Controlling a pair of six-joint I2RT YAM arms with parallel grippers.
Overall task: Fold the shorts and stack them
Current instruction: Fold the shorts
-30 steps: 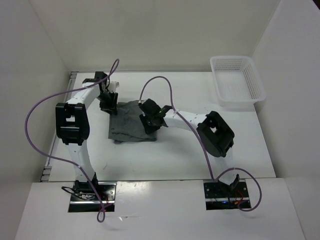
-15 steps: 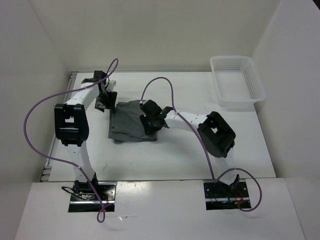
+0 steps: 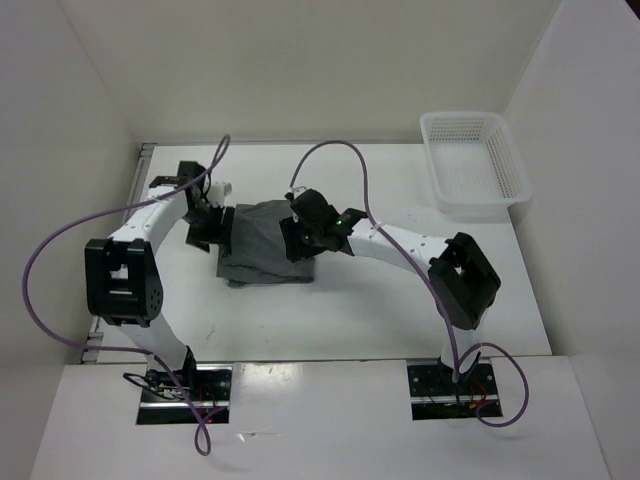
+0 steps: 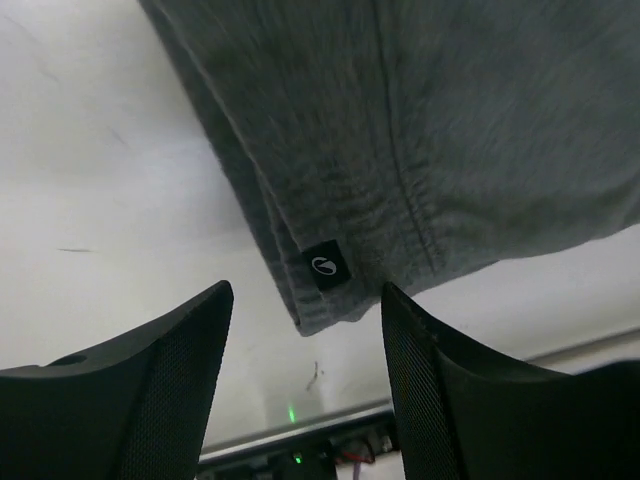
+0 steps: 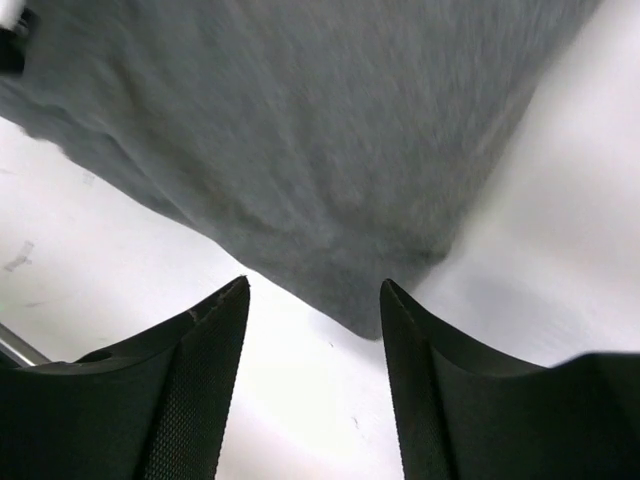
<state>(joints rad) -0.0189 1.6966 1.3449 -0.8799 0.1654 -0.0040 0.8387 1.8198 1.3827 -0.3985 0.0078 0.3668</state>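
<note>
We see the shorts (image 3: 262, 248) lying as a folded dark grey bundle on the white table (image 3: 350, 310), left of the middle and flat on the surface. In the left wrist view one corner of the fabric carries a small black label (image 4: 322, 265) beside a stitched seam. The left gripper (image 4: 305, 300) sits at the bundle's left edge with its jaws spread apart and nothing between them; that labelled corner lies just beyond its tips. The right gripper (image 5: 314, 290) is over the bundle's right side, jaws likewise parted and holding nothing, with a rounded fabric corner just ahead of its tips. A white mesh basket (image 3: 470, 118) stands well apart at the table's far right corner. Purple cables (image 3: 340, 150) loop above both arms.
</note>
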